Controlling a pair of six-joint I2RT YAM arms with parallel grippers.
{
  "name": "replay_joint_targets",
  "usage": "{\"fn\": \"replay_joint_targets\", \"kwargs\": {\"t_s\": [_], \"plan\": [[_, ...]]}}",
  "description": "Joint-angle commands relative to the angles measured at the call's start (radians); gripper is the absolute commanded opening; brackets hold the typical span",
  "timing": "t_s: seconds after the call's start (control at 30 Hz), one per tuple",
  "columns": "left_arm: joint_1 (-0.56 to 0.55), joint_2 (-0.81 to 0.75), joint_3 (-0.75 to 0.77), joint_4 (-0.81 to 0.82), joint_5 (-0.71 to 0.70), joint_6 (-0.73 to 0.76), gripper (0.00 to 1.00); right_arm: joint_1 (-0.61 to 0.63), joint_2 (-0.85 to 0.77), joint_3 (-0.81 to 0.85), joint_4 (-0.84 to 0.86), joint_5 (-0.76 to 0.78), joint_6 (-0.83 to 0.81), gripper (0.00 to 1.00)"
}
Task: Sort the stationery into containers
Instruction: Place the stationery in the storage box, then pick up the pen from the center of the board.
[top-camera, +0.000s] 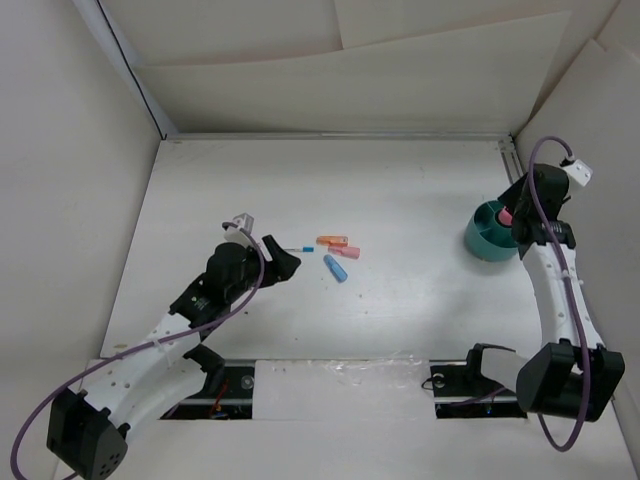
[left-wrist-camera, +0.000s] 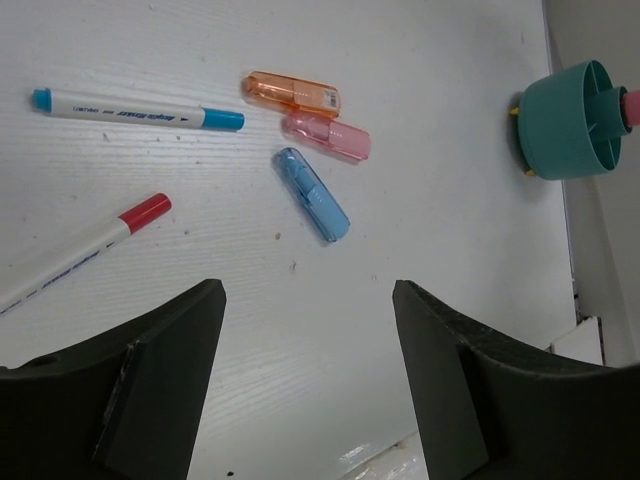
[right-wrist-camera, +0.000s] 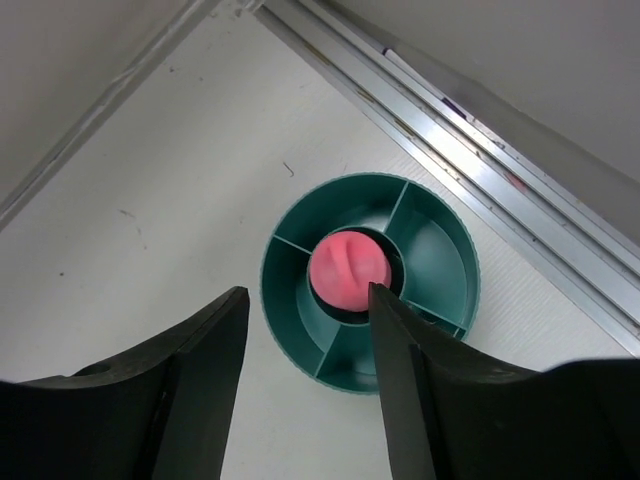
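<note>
Looks barely started: just a pink-topped cylinder (right-wrist-camera: 347, 270) stands in the hub of the round teal plastic organizer (right-wrist-camera: 440, 250) at 3 o'clock, with the right gripper (right-wrist-camera: 308, 300) open and empty above it. The orange capsule (left-wrist-camera: 292, 92), pink capsule (left-wrist-camera: 326, 135), light blue capsule (left-wrist-camera: 312, 194), blue-capped pen (left-wrist-camera: 135, 109) and red-capped pen (left-wrist-camera: 85, 248) lie loose mid white tabletop (top-camera: 400, 320) under the part-open left gripper (left-wrist-camera: 308, 295), pale panel walls (top-camera: 300, 90) all round.

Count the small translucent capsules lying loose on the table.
3, clustered together: the orange capsule farthest back, the pink capsule just beside it, the blue capsule nearest. None looks hidden.
</note>
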Motion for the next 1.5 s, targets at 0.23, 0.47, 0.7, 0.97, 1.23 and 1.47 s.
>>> {"fn": "replay_joint_targets", "kwargs": {"t_s": [0.23,0.47,0.7,0.97,1.23,1.47], "plan": [[-0.005,-0.035,0.082,-0.066,-0.095,-0.035,0.54,0.332,-0.03,0.074,0.122,-0.264,-0.127,0.17],[-0.005,-0.04,0.117,-0.182,-0.242,-0.085,0.39,0.73,0.37,0.252,0.134,-0.567,-0.32,0.0],[-0.005,-0.231,0.218,-0.312,-0.377,-0.139,0.36,0.961,0.737,0.495,0.078,-0.636,-0.488,0.0],[-0.005,-0.322,0.491,-0.498,-0.512,-0.113,0.42,1.09,0.94,0.644,0.058,-0.607,-0.567,0.38],[-0.005,-0.322,0.61,-0.559,-0.512,-0.084,0.44,1.121,1.019,0.714,0.004,-0.57,-0.614,0.47],[-0.005,-0.322,0.668,-0.582,-0.494,-0.066,0.46,1.141,1.073,0.756,-0.06,-0.516,-0.643,0.48]]}}
